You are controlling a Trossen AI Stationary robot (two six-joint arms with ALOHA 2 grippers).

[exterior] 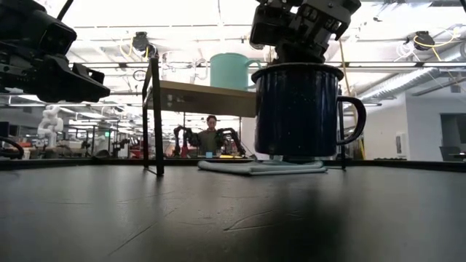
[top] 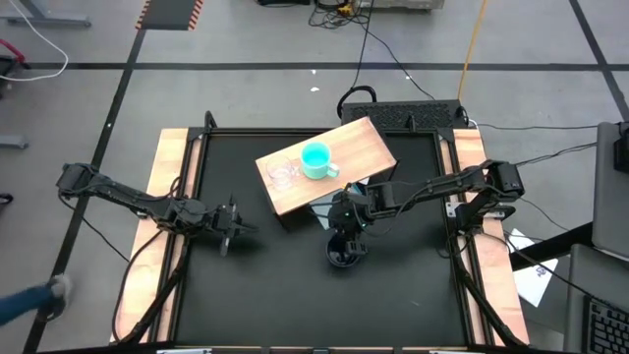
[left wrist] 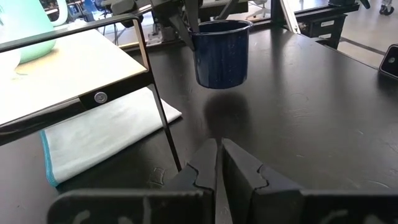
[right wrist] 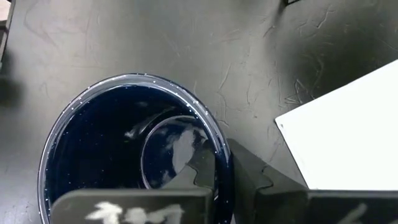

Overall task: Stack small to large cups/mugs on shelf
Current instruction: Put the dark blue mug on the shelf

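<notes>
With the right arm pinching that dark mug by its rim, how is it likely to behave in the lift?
The black mug, likely speckled enamel, looks rigid, so the rim should not flex. The right end effector grips one wall only, so the mug may tilt or swing. Its glossy surface suggests possible slipping.

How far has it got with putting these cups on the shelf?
Two look done: the small clear glass cup and the turquoise mug stand side by side on the wooden shelf. In hand: the right tool grips the rim of the black mug, which appears lifted just off the table. Left: setting it on the shelf. The left tool waits shut, apart.
</notes>
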